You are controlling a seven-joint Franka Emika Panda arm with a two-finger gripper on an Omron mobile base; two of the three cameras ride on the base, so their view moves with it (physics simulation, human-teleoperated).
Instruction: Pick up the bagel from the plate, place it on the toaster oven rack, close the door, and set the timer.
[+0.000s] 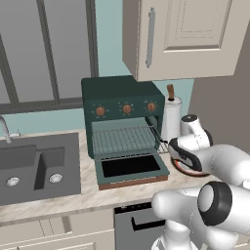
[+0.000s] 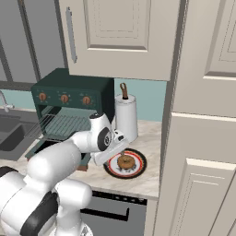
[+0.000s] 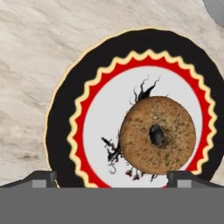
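While tool [image 3: 112,178] gapes, bagel [image 3: 157,135] below, ahead of tips

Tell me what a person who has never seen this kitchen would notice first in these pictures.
First comes the dark green toaster oven on the counter, with its door folded down and the wire rack pulled out over it. Next is the bright plate to the right of the oven, beside a white paper-towel roll, with a brown bagel lying on it. The open end effector hangs just above the bagel.
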